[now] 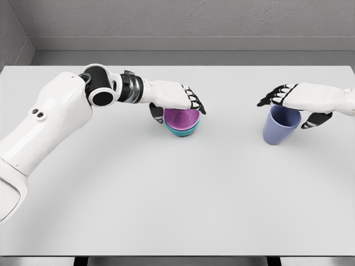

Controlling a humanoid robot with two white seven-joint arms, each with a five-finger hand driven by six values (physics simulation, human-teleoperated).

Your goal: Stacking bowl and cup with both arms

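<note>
The white table fills most of the head view, with a grey wall behind its far edge. The left arm reaches in from the lower left, bent at the elbow, its forearm running level toward the table's middle. The left hand lies palm down over the purple bowl, fingers curled over the far rim and thumb at the near left side, grasping it. This bowl sits nested in a teal bowl on the table, of which only the lower edge shows. Well apart to the right, the right hand comes in from the right edge and covers the top of the blue cup, fingers draped past its rim, thumb clear of its right side, not gripping it; the cup stands upright.
</note>
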